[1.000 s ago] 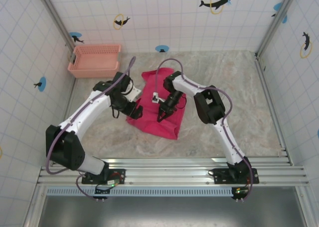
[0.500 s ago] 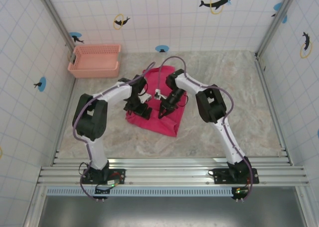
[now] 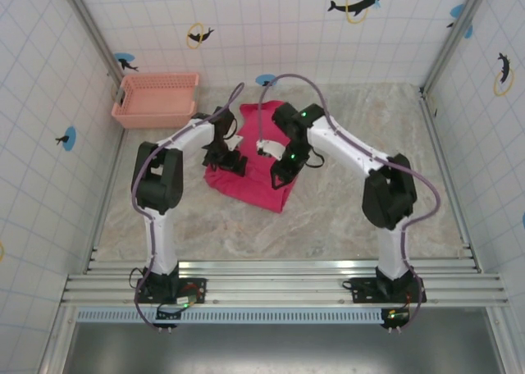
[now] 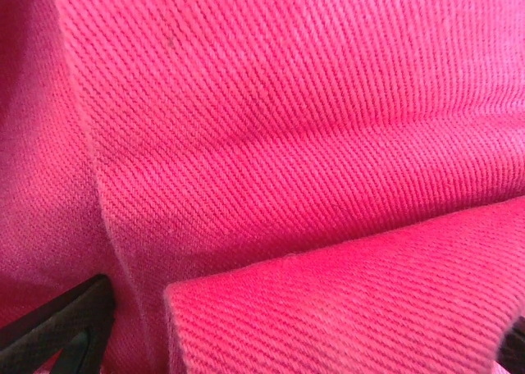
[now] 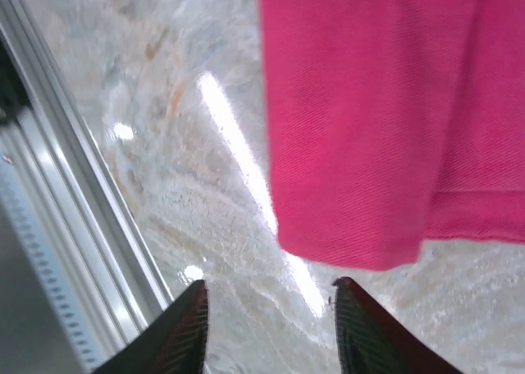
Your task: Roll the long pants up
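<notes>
as the long pants (image 3: 254, 177) look soft and limp, left tool (image 3: 232, 162) and right tool (image 5: 271, 288), both apart, should pinch the near hem.

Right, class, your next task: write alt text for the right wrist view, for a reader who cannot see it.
The right hand hangs open above a glossy marbled table, its two dark fingers apart with nothing between them. An edge of the bright magenta long pants lies at the upper right, and a metal rail runs down the left side.
</notes>
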